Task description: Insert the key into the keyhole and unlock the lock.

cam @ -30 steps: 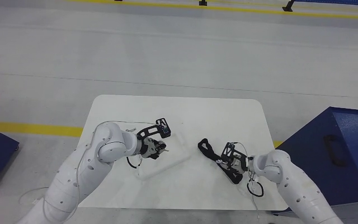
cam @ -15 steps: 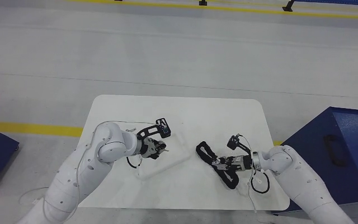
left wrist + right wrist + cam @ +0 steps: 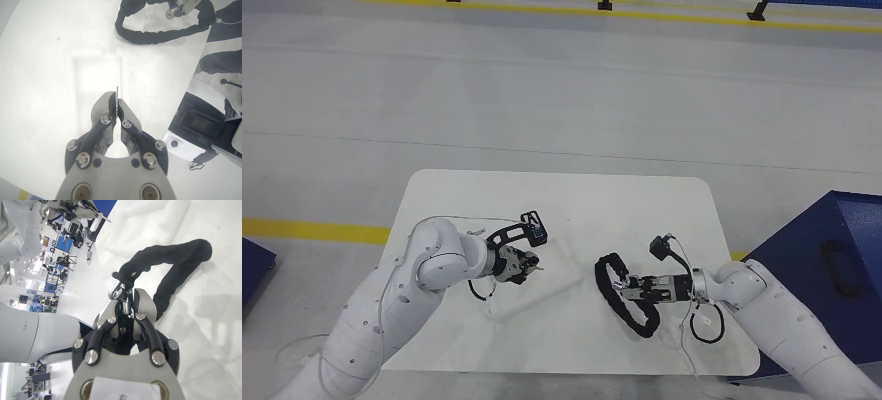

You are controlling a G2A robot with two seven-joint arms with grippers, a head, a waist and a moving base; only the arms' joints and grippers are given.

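On the near half of the white table [image 3: 572, 200], toward our left side, we see the left gripper [image 3: 117, 99] with its two fingers pressed together on the key [image 3: 117, 90]. The key's thin blade pokes out past the fingertips and sits edge-on to that wrist camera. Beneath it a faint rectangular outline [image 3: 96, 62] marks the tabletop; we cannot tell what it is.

Across from it, on our right side at about the same depth, the right gripper [image 3: 128, 302] is clamped on the shiny metal end of the lock [image 3: 604, 275]. That end points toward the left gripper, and its round face with the keyhole [image 3: 169, 13] shows in the left wrist view. Key and keyhole are well apart, with bare table between them.

From the held metal end, the lock's black fabric-covered loop [image 3: 181, 255] curves away and back, and in the top view it lies as a ring on the table just beside the right gripper's fingers.

Farther off, beyond the table's right edge, stands a blue bin [image 3: 832, 260], and a yellow line [image 3: 312, 231] runs along the grey floor [image 3: 542, 90] past the table's left edge.
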